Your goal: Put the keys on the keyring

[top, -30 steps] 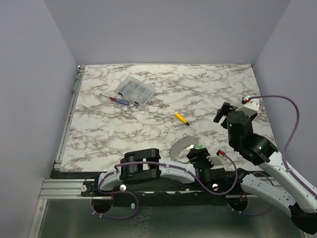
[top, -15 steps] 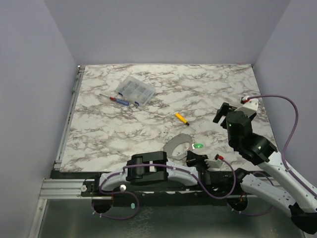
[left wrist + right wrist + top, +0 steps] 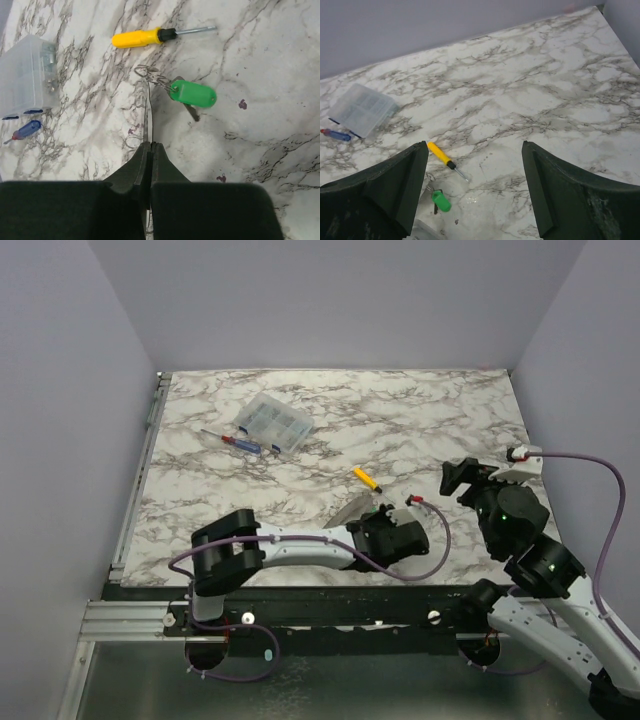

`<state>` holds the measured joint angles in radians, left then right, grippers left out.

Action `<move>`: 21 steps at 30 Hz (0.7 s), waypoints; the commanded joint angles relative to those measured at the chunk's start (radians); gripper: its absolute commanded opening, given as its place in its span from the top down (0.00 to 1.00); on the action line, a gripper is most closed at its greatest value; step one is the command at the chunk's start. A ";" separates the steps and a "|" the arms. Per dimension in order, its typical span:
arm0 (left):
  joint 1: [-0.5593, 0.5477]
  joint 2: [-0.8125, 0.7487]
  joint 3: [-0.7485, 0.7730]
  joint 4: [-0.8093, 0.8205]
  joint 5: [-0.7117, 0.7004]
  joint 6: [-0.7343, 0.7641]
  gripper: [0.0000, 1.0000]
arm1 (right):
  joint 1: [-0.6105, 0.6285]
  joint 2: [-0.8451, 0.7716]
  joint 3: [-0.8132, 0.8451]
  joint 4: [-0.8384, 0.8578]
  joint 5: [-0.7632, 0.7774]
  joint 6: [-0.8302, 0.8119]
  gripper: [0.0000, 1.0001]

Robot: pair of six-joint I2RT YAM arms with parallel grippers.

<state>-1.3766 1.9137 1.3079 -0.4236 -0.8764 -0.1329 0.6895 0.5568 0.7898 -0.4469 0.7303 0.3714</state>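
The left end effector is closed tight on the keyring, a thin grey band seen edge-on that runs straight out from between its fingers. Just beside the band's far end, the green-headed key lies flat on the marble counter, with small wire loops at its head. A yellow screwdriver lies just beyond. The right end effector hovers off to the side, jaws wide, holding nothing.
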 commanded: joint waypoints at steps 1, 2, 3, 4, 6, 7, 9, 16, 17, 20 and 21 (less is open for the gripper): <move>0.042 -0.127 -0.053 0.030 0.157 0.043 1.00 | -0.005 -0.055 -0.029 0.103 -0.149 -0.099 0.15; 0.049 -0.155 -0.057 0.027 0.161 0.047 1.00 | -0.005 -0.060 -0.031 0.111 -0.178 -0.112 0.16; 0.054 -0.182 -0.058 0.023 0.166 0.051 1.00 | -0.005 -0.066 -0.033 0.114 -0.205 -0.123 0.15; 0.062 -0.207 -0.058 0.019 0.176 0.055 1.00 | -0.006 -0.070 -0.035 0.119 -0.226 -0.134 0.16; 0.085 -0.260 -0.058 0.008 0.192 0.065 1.00 | -0.006 -0.077 -0.044 0.134 -0.265 -0.147 0.16; 0.099 -0.288 -0.058 0.005 0.203 0.078 1.00 | -0.004 -0.079 -0.050 0.146 -0.285 -0.153 0.16; 0.122 -0.343 -0.062 -0.001 0.211 0.114 1.00 | -0.005 -0.083 -0.063 0.170 -0.340 -0.169 0.16; 0.171 -0.549 -0.213 0.170 0.178 0.336 1.00 | -0.005 -0.049 -0.103 0.261 -0.499 -0.197 0.19; 0.171 -0.580 -0.240 0.203 0.181 0.358 1.00 | -0.005 -0.040 -0.104 0.274 -0.522 -0.200 0.19; 0.178 -0.651 -0.283 0.257 0.173 0.388 1.00 | -0.004 -0.006 -0.117 0.314 -0.606 -0.214 0.21; 0.178 -0.675 -0.298 0.273 0.180 0.408 1.00 | -0.004 0.008 -0.129 0.341 -0.653 -0.229 0.20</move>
<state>-1.2026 1.3197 1.0626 -0.2817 -0.6907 0.1574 0.6868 0.5278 0.6949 -0.2092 0.2516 0.1886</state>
